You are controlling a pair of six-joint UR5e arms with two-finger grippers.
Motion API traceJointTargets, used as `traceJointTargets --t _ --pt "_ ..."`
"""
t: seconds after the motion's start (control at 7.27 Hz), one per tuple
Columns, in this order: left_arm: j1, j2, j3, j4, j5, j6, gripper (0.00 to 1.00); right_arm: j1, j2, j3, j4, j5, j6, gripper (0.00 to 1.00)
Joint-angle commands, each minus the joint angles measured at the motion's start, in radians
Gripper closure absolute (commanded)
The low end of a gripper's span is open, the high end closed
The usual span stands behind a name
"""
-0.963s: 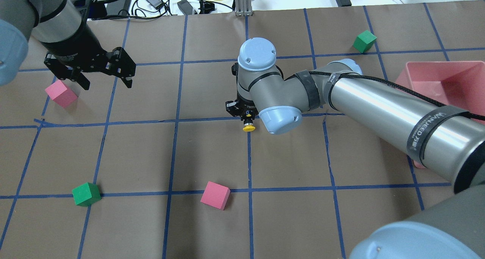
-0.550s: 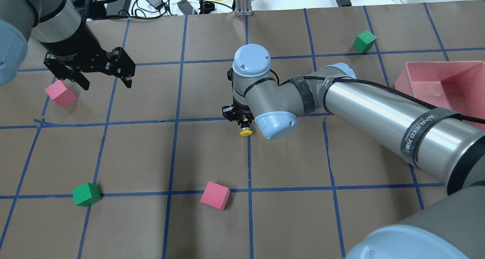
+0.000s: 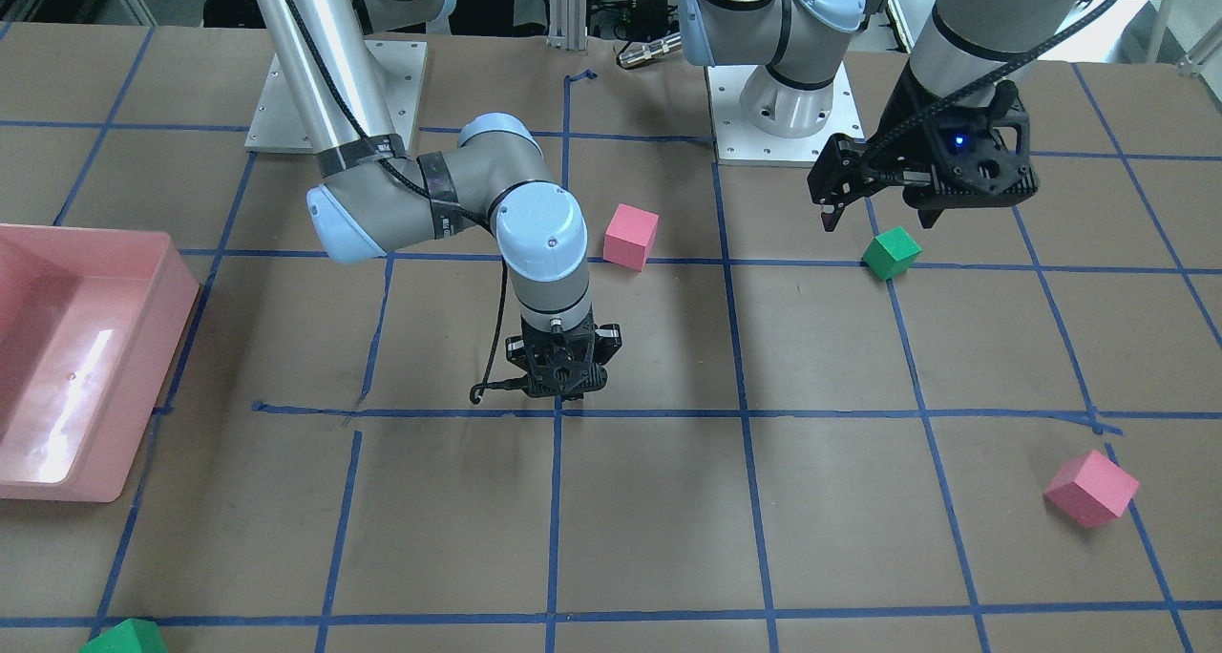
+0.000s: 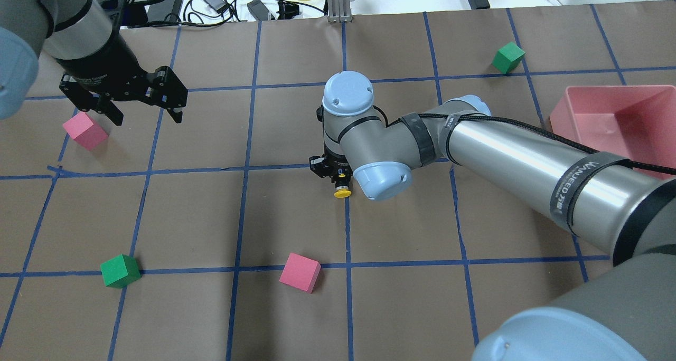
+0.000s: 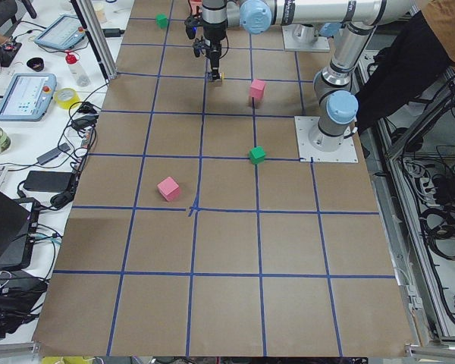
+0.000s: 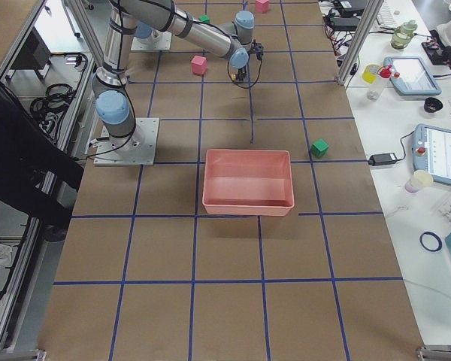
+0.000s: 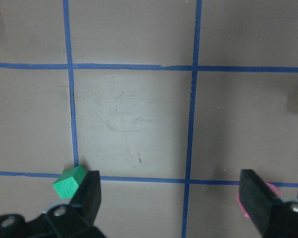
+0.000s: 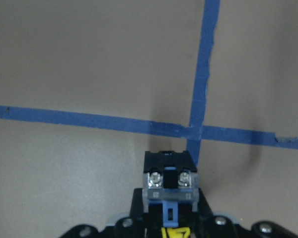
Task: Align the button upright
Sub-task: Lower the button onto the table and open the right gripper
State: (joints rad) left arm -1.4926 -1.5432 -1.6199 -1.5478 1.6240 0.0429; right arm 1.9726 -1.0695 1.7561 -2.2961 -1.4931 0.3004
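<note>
Table (image 3: 859, 500): brown paper, blue tape grid.
Front: right claw (image 3: 558, 393) low at a crossing; left claw (image 3: 878, 216) spread, empty.
Overhead: button (image 4: 343, 192) pinched in right claw, yellow cap jutting sideways.
Right wrist: grey screw block poking past fingertips; likely light, rigid; flat-sided block safest for holding.

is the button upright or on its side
On its side: the right hand holds the button with its yellow cap pointing sideways, not up.
</note>
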Motion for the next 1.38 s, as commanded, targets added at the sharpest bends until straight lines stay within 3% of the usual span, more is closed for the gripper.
traceJointTargets --t 0.0,0.55,0.96,1.24 --pt "0.000 0.000 0.000 0.000 0.001 0.000 0.00 0.000 0.000 0.006 0.000 0.001 -0.009 0.05" --pt "0.000 0.000 0.000 0.000 0.001 0.000 0.00 -0.011 -0.084 -0.047 0.048 -0.002 -0.061 0.00" --pt "0.000 0.000 0.000 0.000 0.001 0.000 0.00 -0.162 -0.237 -0.260 0.523 -0.027 -0.208 0.00" --pt "-0.002 -0.001 -0.002 0.000 -0.001 0.000 0.00 -0.320 -0.360 -0.282 0.668 -0.030 -0.373 0.00"
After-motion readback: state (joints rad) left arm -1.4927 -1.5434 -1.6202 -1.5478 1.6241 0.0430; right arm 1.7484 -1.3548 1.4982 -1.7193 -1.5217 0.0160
